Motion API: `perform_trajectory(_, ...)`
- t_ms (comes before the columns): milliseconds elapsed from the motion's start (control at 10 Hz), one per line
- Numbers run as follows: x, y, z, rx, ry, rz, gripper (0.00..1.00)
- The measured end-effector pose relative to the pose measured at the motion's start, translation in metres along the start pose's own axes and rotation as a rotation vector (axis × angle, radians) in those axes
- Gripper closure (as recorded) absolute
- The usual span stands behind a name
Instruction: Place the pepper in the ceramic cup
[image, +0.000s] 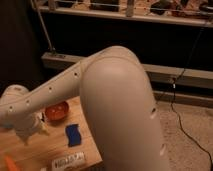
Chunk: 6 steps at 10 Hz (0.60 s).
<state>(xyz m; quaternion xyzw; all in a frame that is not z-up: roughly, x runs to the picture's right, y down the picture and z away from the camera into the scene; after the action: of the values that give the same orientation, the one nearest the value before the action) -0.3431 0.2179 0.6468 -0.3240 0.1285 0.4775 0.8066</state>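
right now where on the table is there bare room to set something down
Bare wood on the table between the gripper hanging at left, the blue block and the white packet; also between the pepper and that packet. Crowded between gripper and red-orange bowl.

The pale plastic gripper (31, 131), smooth and matt like the white arm shell (115, 100) above it, hangs low over the light wooden table (45, 150), which is faintly grained with a satin finish. Just beside the gripper the round red-orange bowl (56, 111) looks glossy; the blue rectangular pad (74, 134) near it looks soft and matt — the small bright orange pepper (10, 162) below it looks smooth.
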Motion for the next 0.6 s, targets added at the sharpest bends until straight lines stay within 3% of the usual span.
perform_trajectory(200, -0.003, 0.043, 0.007, -0.025, 0.005, -0.076, 0.35)
perform_trajectory(600, -0.017, 0.099, 0.024, -0.057, -0.009, -0.255, 0.35)
